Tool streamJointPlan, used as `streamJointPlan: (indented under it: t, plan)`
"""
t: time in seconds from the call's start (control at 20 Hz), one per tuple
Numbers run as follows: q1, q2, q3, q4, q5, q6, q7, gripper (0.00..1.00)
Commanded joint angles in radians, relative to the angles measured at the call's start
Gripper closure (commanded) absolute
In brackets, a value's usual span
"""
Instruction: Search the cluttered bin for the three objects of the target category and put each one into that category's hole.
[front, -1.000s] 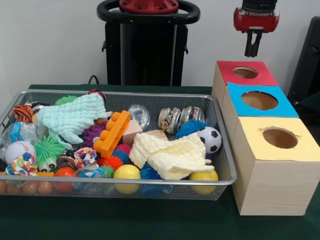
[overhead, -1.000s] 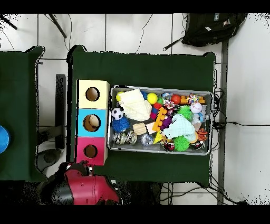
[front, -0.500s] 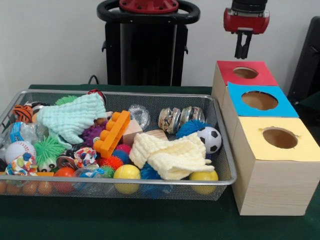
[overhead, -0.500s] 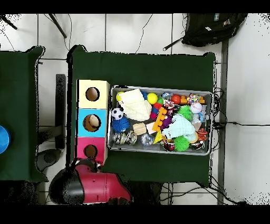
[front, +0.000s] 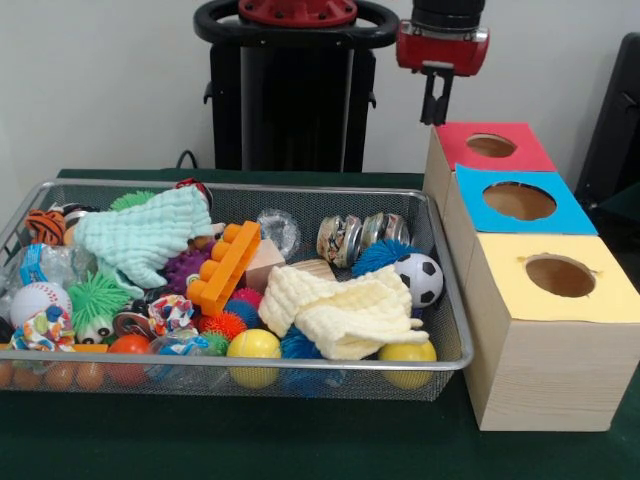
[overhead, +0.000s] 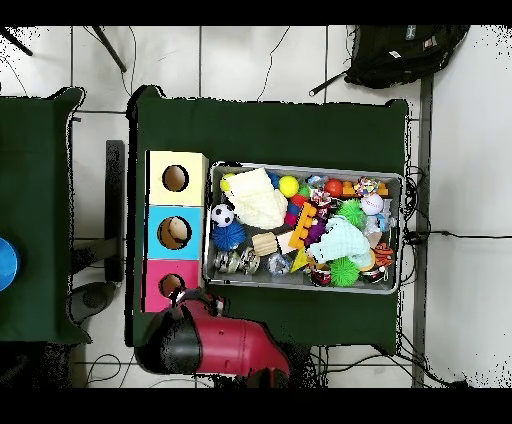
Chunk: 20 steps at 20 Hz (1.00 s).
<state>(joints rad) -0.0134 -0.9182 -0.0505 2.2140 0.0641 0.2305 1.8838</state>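
My end effector hangs empty with its fingers together, just left of the red box, above the bin's far right corner. Something pale lies in the blue hole; I judge sorting unfinished. I can't tell the target category, and the clutter hides lower items.

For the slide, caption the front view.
Sawyer gripper hangs above a cluttered mesh bin, beside three boxes with holes.

Bin left of boxes, toys inside.
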Motion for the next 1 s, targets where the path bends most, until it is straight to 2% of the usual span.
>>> streamJointPlan:
  t: [0.05,0.45,0.85,1.0]
  plan:
    - [-0.114,0.005,0.114,-0.06,-0.084,0.05,-0.037,1.0]
    - [-0.211,-0.042,0.147,-0.072,-0.155,0.111,-0.079,1.0]
    - [-0.341,-0.04,0.215,-0.107,-0.239,0.143,-0.142,1.0]
    - [-0.397,-0.016,0.247,-0.125,-0.281,0.145,-0.167,1.0]
